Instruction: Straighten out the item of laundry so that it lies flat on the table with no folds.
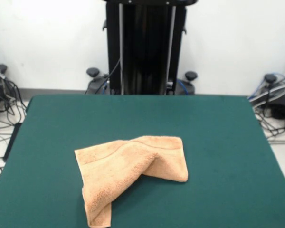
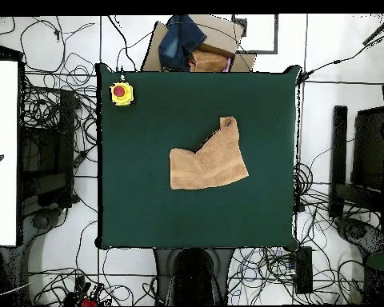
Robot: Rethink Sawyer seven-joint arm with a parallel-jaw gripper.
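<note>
Clearly the towel (image 1: 133, 168) had not yet been straightened. It lay near the middle of the table (image 1: 218, 123), somewhat toward the near edge in the front view, folded over itself: one corner was doubled across the body, leaving a raised ridge along the middle and a narrow tail pointing to the near side. From overhead it made an uneven shape, not a rectangle, with one small flap sticking out. No gripper showed in either view, so I cannot tell whether it was spread or closed; the arm was probably drawn back to leave the cloth in plain sight. A yellow box with a red button (image 2: 122, 93) sat at one table corner, well apart from the towel.
</note>
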